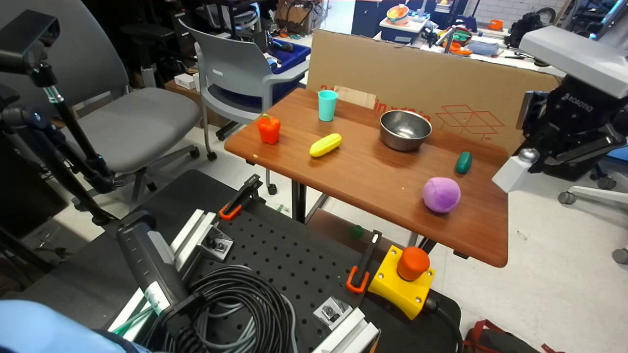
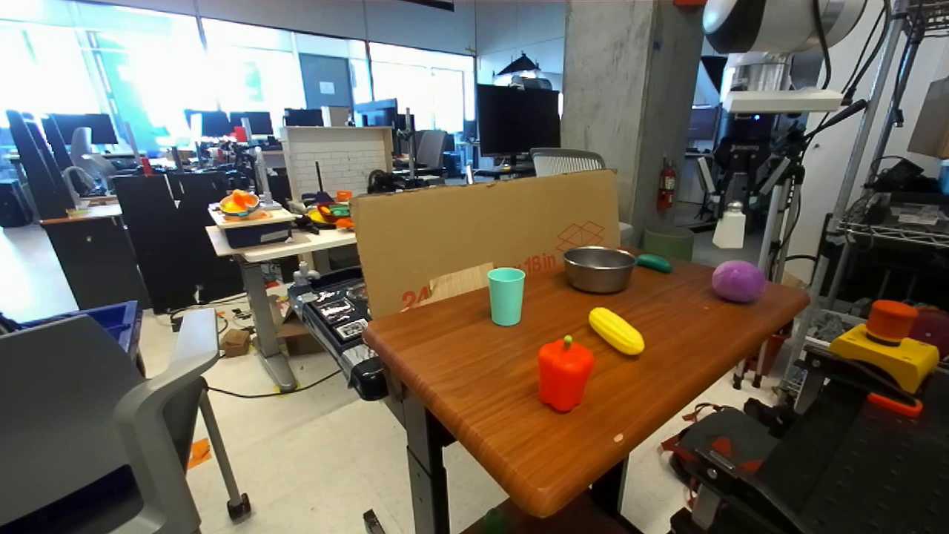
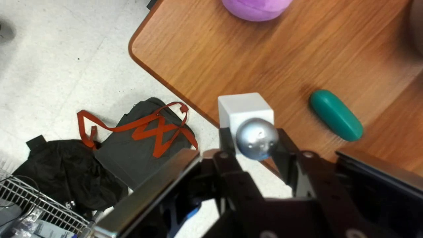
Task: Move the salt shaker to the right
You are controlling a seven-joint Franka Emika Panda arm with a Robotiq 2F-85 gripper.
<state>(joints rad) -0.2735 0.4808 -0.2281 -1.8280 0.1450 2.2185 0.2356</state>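
Salt shaker (image 3: 244, 112) and gripper (image 3: 253, 138) are up in the air together: the dark fingers (image 3: 226, 140) are clamped on the shaker close to its silver cap (image 3: 257, 137), one on each side, as the wrist view shows. Its cap is uppermost and its white body points downward, apart from the table (image 1: 373, 181). In the wrist view the shaker overlaps the table's edge, and I cannot tell whether it is above the tabletop or just past it. A purple ball (image 1: 441, 195) rests on the table near that end, and a green toy (image 1: 463, 163) lies flat, apart from the ball. Farther along stands a metal bowl (image 1: 398, 142), and a yellow toy (image 1: 325, 145) lies between the bowl and an upright red pepper (image 1: 269, 130). A teal cup (image 1: 327, 105) stands mouth up near the opposite end, apart from the pepper. Behind the table, in both exterior views, a cardboard sheet (image 2: 474, 230) with red print stands on edge. In the wrist view, a dark bag (image 3: 119, 148) with red straps (image 3: 158, 147) lies on the floor (image 3: 59, 82) beyond the table's edge. A yellow box (image 1: 400, 296) with an orange-red button (image 1: 413, 263) sits on a black bench (image 1: 289, 264).
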